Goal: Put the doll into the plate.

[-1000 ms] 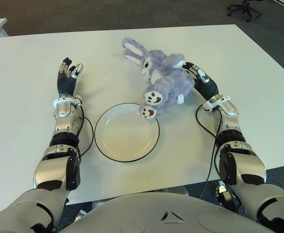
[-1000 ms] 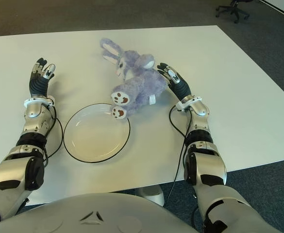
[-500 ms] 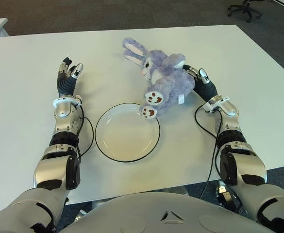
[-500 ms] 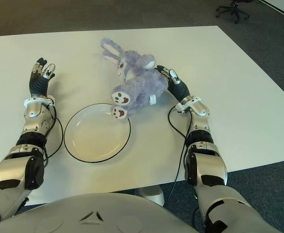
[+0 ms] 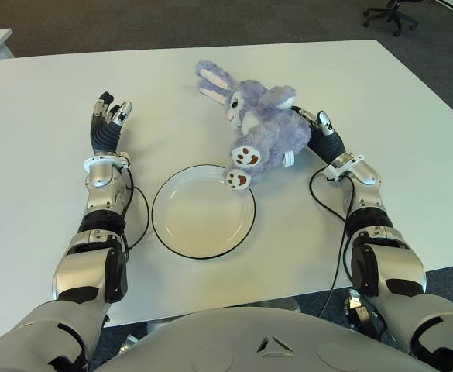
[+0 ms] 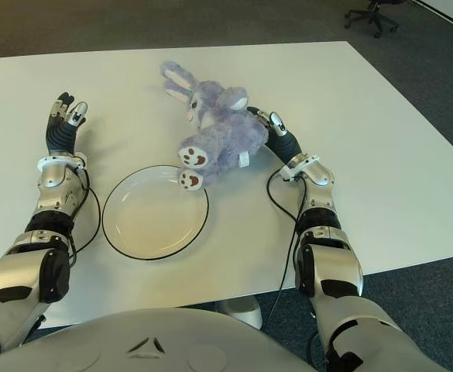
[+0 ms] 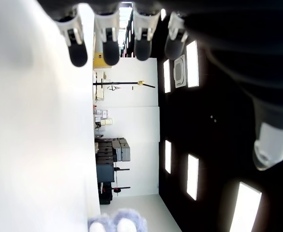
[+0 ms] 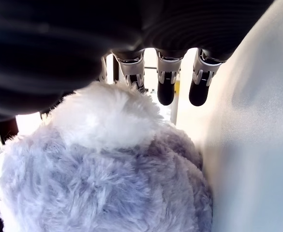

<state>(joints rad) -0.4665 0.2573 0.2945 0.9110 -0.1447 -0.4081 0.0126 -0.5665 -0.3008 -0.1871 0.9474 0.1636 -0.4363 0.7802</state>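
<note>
- The purple plush bunny lies on the white bench, one foot over the far rim of the plate.
- The right hand presses against its right side, fingers extended, not gripping.
- The left hand shows left of the plate, fingers spread, empty.

The doll lies just beyond the plate, one foot overlapping the far rim, and fills the space between plate and right robot hand. Bare bench surrounds the left robot hand, well apart from the plate.
</note>
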